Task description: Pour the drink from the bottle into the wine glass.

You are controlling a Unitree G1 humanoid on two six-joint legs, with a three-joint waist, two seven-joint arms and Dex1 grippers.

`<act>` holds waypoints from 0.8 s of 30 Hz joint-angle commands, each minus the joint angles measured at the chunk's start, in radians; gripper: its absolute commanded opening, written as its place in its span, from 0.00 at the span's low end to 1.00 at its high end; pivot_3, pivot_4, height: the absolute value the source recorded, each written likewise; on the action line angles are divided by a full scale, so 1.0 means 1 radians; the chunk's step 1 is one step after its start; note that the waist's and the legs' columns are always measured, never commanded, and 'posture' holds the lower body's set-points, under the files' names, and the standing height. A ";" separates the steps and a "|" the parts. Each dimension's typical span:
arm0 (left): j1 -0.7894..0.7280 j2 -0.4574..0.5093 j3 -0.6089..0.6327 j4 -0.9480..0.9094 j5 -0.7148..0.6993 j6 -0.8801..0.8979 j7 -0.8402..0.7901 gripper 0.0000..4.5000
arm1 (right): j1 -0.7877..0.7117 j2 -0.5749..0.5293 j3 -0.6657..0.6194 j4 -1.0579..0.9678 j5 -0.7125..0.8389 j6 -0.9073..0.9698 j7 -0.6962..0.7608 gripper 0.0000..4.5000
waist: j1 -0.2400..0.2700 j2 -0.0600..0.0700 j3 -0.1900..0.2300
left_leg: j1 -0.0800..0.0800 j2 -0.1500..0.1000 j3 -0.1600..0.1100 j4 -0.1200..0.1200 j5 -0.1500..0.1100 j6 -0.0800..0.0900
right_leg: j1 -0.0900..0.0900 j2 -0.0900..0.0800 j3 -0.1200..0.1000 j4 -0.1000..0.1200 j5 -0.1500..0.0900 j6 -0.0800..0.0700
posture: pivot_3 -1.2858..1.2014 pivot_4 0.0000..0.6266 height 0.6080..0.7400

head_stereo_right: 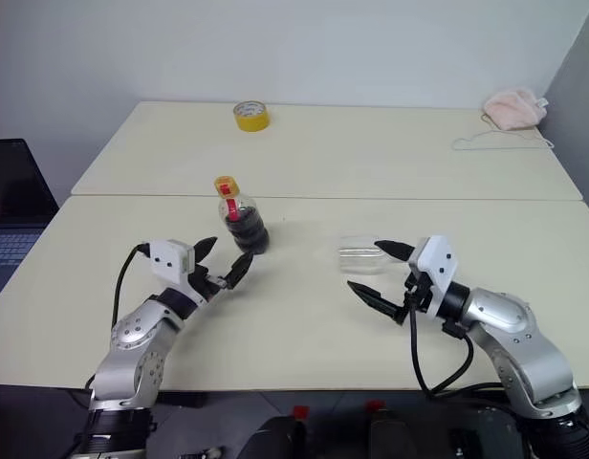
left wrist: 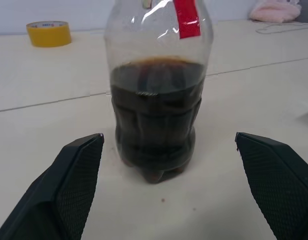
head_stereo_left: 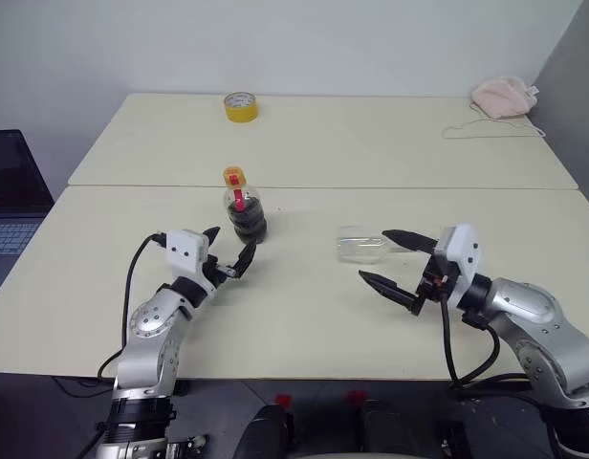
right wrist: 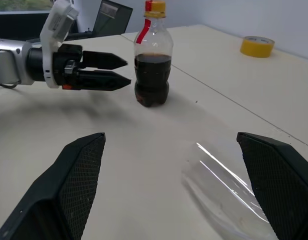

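Observation:
The bottle [head_stereo_left: 243, 206] stands upright on the near table, its yellow-orange cap on and a red strip at its neck. The dark drink [left wrist: 154, 100] fills its lower half. My left gripper [head_stereo_left: 229, 249] is open just in front of the bottle, level, a finger to each side and short of it. The wine glass [head_stereo_left: 361, 246] shows as a clear bowl low on the table, seemingly on its side; I cannot make out its stem. My right gripper [head_stereo_left: 373, 254] is open and points left, its far finger next to the glass.
A yellow tape roll [head_stereo_left: 241, 106] sits on the far table. A pink cloth [head_stereo_left: 503, 94] and a white cord [head_stereo_left: 486, 132] lie at the far right. A laptop [head_stereo_left: 8, 206] is off the left edge. A seam [head_stereo_left: 371, 187] joins the two tables.

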 commanded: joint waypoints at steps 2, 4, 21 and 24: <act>-0.040 -0.004 -0.003 0.032 0.028 -0.016 0.026 0.99 | -0.020 0.007 -0.008 -0.021 -0.008 -0.025 0.017 1.00 | 0.000 0.000 0.000 | 0.000 0.000 0.000 0.000 0.000 0.000 | 0.000 0.000 0.000 0.000 0.000 0.000 | 0.52 0.24 1.00; -0.066 -0.012 -0.003 0.065 0.035 -0.023 0.034 0.99 | -0.026 0.009 -0.003 -0.015 -0.015 -0.029 0.023 1.00 | 0.000 0.000 0.000 | 0.000 0.000 0.000 0.000 0.000 0.000 | 0.000 0.000 0.000 0.000 0.000 0.000 | 0.52 0.24 1.00; -0.254 -0.056 -0.033 0.340 0.064 -0.144 0.009 0.99 | -0.077 0.029 0.012 -0.017 -0.010 -0.001 0.026 1.00 | 0.000 0.000 0.000 | 0.000 -0.001 0.000 0.000 0.000 0.000 | 0.000 0.000 -0.001 0.000 0.000 0.000 | 0.52 0.24 1.00; -0.286 -0.061 -0.034 0.386 0.068 -0.164 0.008 0.99 | -0.080 0.029 0.013 -0.018 -0.011 0.002 0.025 1.00 | 0.000 0.000 0.000 | 0.000 -0.001 0.000 0.000 0.000 0.000 | 0.000 0.000 -0.001 0.000 0.000 0.000 | 0.52 0.24 1.00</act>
